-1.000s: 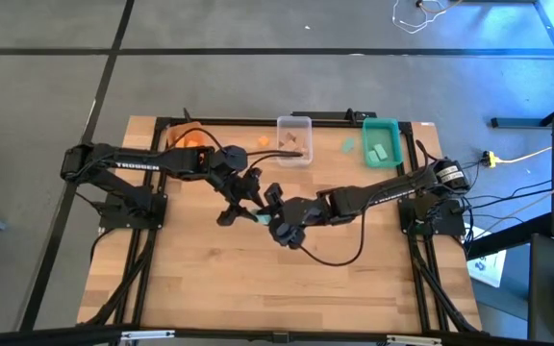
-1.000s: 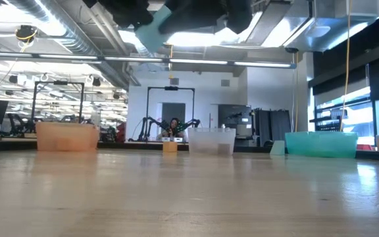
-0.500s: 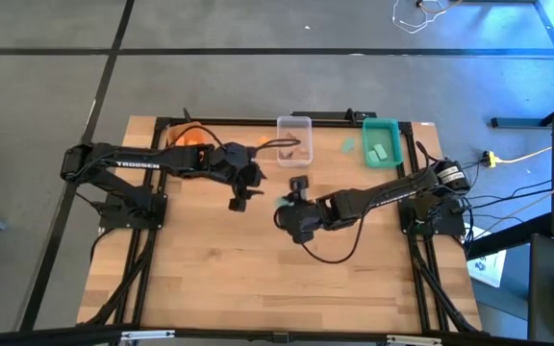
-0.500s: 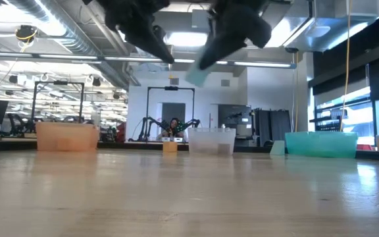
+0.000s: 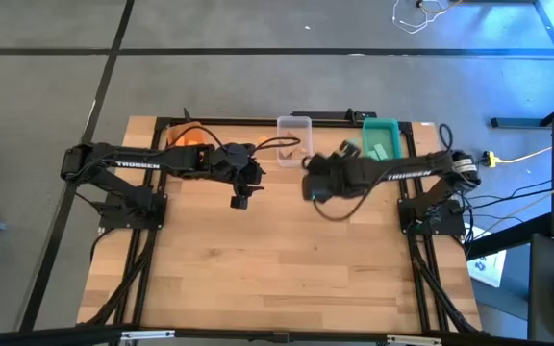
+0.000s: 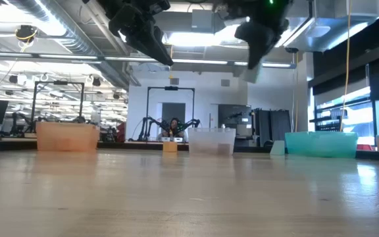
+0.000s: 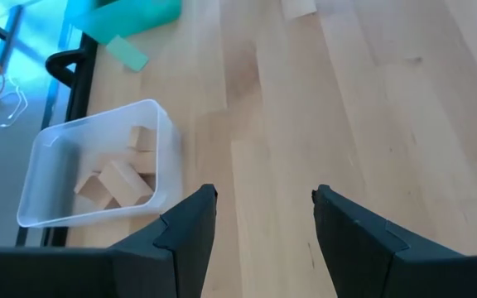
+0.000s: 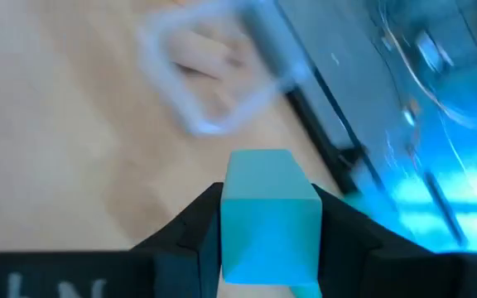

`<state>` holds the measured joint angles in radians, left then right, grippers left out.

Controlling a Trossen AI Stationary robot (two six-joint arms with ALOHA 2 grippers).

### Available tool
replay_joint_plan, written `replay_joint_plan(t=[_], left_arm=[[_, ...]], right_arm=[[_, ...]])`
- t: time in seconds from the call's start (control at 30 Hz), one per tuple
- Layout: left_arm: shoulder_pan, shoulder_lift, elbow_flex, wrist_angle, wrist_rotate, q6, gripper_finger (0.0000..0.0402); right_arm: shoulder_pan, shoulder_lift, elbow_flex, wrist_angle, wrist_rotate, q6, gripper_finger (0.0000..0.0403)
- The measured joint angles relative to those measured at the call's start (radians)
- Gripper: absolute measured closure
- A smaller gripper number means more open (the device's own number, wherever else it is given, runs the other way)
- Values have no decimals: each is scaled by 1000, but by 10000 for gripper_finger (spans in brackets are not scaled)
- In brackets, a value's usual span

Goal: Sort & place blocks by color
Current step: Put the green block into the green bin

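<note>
My right gripper [image 5: 310,183] hovers above the table, between the clear bin [image 5: 294,141] and the teal bin [image 5: 381,142], shut on a teal block [image 8: 270,217]. In the low view it hangs high [image 6: 258,39]. My left gripper [image 5: 240,198] is open and empty above the table's middle [image 7: 263,207]. The clear bin [image 7: 98,178] holds several light wood blocks [image 7: 121,178]. One teal block [image 5: 348,146] lies flat on the table beside the teal bin, and shows again in the left wrist view [image 7: 125,51]. The orange bin [image 5: 188,139] stands at far left. My right gripper pinches the teal block between its two fingers, one finger [image 8: 197,223] on each of two opposite side faces [image 8: 237,228]. The block is lifted clear of the table, and one end [image 8: 263,170] sticks out past the fingertips.
The three bins stand in a row along the far edge [image 6: 68,137], [image 6: 210,139], [image 6: 321,143]. A small block [image 6: 170,147] lies on the table between the orange and clear bins. A loose cable [image 5: 344,207] loops below my right arm. Bare wood fills the table's near half.
A second ago both grippers stood close together at the table's middle with the teal block between them. They have parted: my right gripper has carried the block toward the far right, up to the clear and teal bins. My left gripper has drawn back slightly toward the far edge.
</note>
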<state>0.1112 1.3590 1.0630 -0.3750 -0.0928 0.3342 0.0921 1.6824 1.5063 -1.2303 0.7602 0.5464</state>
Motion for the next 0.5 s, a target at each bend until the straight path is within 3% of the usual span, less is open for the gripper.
replay_joint_plan(t=[0.23,0.5], left_arm=[[0,0,0,-5,0,-9,211],[0,0,0,-7,8,-11,211]], right_arm=[[-206,-57,0,-232,30,123,269],[-495,-77,-28,-254,-117,47,269]])
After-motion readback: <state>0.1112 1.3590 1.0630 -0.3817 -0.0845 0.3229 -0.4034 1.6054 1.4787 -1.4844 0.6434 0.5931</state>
